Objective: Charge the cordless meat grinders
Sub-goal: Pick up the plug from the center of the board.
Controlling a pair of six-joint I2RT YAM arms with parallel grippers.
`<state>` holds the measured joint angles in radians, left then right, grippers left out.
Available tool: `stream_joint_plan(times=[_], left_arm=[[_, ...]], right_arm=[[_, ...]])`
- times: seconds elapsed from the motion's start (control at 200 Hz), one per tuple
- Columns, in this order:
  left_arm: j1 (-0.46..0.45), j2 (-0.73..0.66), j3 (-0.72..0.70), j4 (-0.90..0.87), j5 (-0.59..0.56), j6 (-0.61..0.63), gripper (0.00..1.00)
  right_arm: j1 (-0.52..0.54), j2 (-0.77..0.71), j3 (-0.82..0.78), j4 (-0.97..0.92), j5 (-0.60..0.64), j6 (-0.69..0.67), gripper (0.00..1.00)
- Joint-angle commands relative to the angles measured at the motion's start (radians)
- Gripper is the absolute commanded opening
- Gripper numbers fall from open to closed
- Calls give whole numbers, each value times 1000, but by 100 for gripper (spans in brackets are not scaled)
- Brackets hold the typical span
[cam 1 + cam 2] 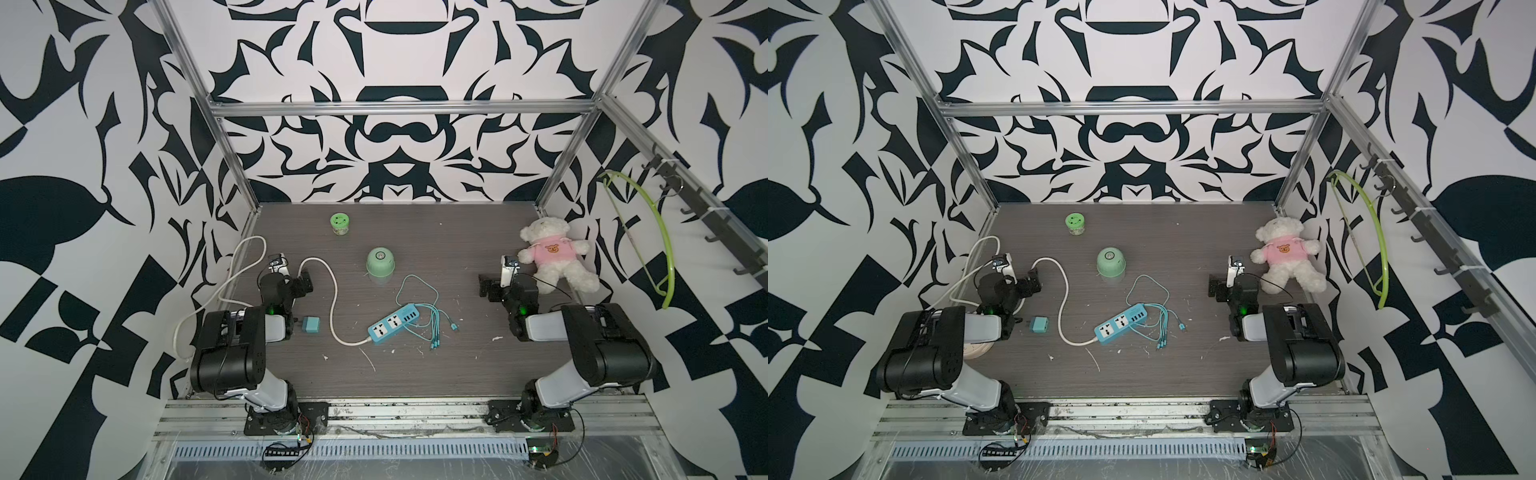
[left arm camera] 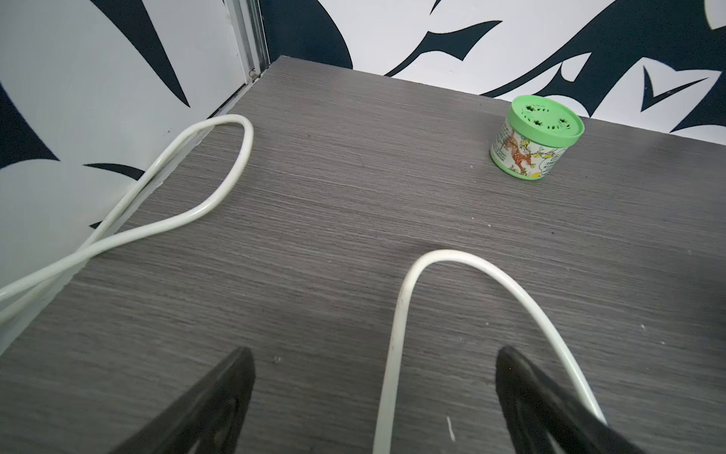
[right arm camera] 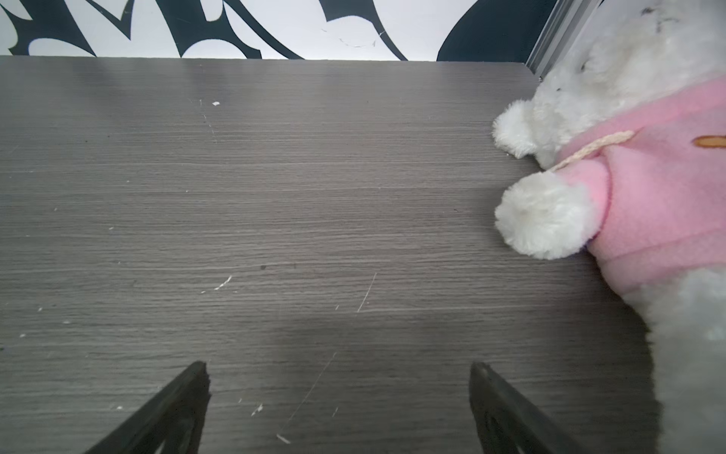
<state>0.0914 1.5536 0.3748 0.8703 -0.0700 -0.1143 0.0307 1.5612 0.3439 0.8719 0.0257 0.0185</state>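
Left end effector [image 2: 375, 350] released and empty, over the white cord [image 2: 396, 314], well left of the power strip [image 1: 392, 323]. Right end effector [image 3: 338, 365] likewise agape, empty, well right of the strip, near the teddy bear [image 3: 648, 188]. Cordless meat grinder [image 1: 380, 261] upright on the table [image 1: 415, 374] just beyond the strip, apart, no lead attached. Looks like nothing done yet: teal charging leads [image 1: 434, 322] beside the strip still to be plugged in.

The right claw [image 3: 338, 371] hangs over the grey woodgrain counter [image 3: 275, 188], its two dark fingers [image 3: 180, 405] spread wide with only scuffed surface between them. The claw is near a white plush bear [image 3: 550, 216] in a pink shirt, not touching it; behind the bear rises a black-and-white patterned wall [image 3: 353, 27]
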Motion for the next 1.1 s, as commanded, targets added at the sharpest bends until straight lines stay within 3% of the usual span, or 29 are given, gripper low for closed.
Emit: stream_joint_plan(times=[0.0, 0.625, 0.7, 0.8, 0.915, 1.095], left_arm=[[-2, -9, 13, 0, 7, 7, 99], [-2, -11, 4, 14, 11, 16, 99], [-3, -47, -14, 40, -41, -5, 99], [-4, -212, 21, -167, -117, -39, 99], [-4, -403, 167, -607, -175, -203, 99], [-4, -433, 404, -1272, -122, -554, 99]], right_arm=[[6, -19, 12, 16, -7, -9, 99], [6, -22, 11, 29, -1, -9, 99], [6, -115, 26, -72, 14, -3, 99], [7, -302, 76, -302, 28, 19, 99], [7, -493, 111, -515, -23, 107, 97], [10, -712, 139, -816, -108, 300, 91]])
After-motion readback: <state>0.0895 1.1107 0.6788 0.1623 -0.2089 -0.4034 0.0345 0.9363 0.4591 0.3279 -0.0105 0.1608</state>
